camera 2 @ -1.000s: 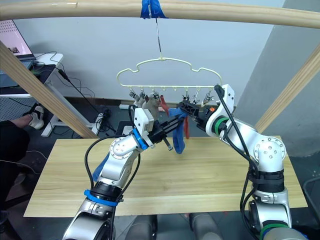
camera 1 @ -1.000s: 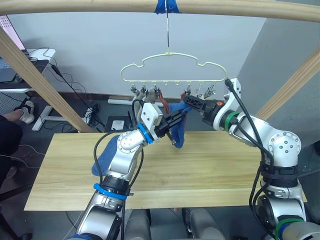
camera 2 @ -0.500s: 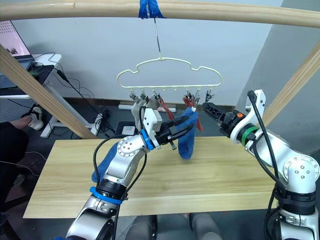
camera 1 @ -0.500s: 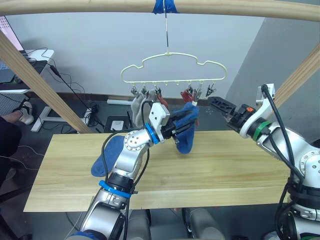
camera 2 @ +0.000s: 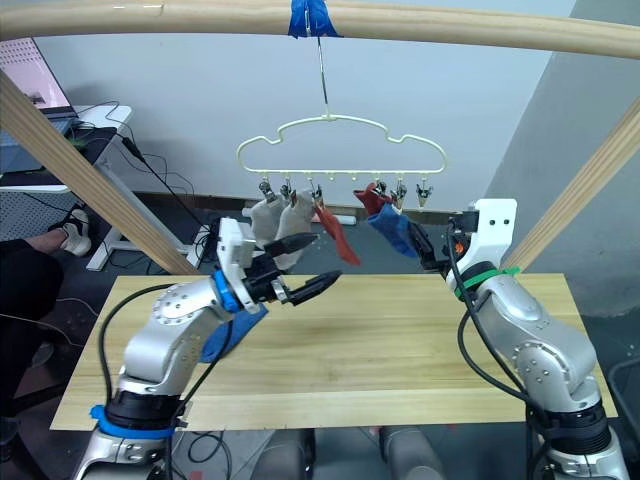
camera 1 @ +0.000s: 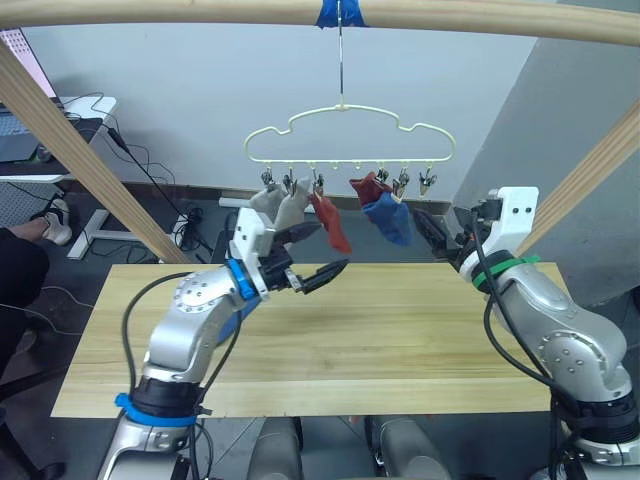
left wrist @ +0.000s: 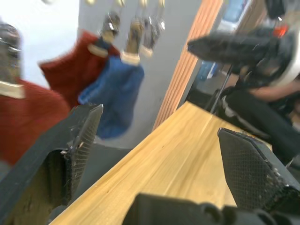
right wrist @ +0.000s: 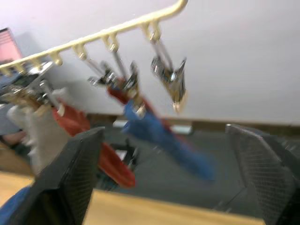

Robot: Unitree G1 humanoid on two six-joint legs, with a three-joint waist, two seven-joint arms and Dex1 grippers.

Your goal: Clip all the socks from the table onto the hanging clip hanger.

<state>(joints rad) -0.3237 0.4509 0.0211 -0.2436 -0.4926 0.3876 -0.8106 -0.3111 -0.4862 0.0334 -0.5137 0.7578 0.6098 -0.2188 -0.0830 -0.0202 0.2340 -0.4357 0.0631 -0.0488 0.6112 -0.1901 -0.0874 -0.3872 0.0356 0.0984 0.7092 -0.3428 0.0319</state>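
Note:
The pale clip hanger (camera 1: 350, 140) hangs from the top pole. Clipped along its bar are two grey socks (camera 1: 280, 208), two rust-red socks (camera 1: 328, 222) and one blue sock (camera 1: 388, 218); the rightmost clip (camera 1: 428, 182) is bare. Another blue sock (camera 2: 228, 335) lies on the table (camera 1: 400, 330), partly behind my left forearm. My left gripper (camera 1: 325, 250) is open and empty, just left of and below the hung socks. Open as well, my right gripper (camera 1: 432, 232) points at the blue sock from the right, a little apart from it.
A round wooden pole (camera 1: 200, 12) crosses overhead, with slanted poles at the left (camera 1: 80, 150) and right (camera 1: 590, 170). Part of a person (camera 1: 15, 270) and a desk with cables (camera 1: 60, 110) are beyond the table's left end.
My left gripper opened and let go of the blue sock, which now hangs from its clip. The left arm drew back to the left, the right arm back to the right.

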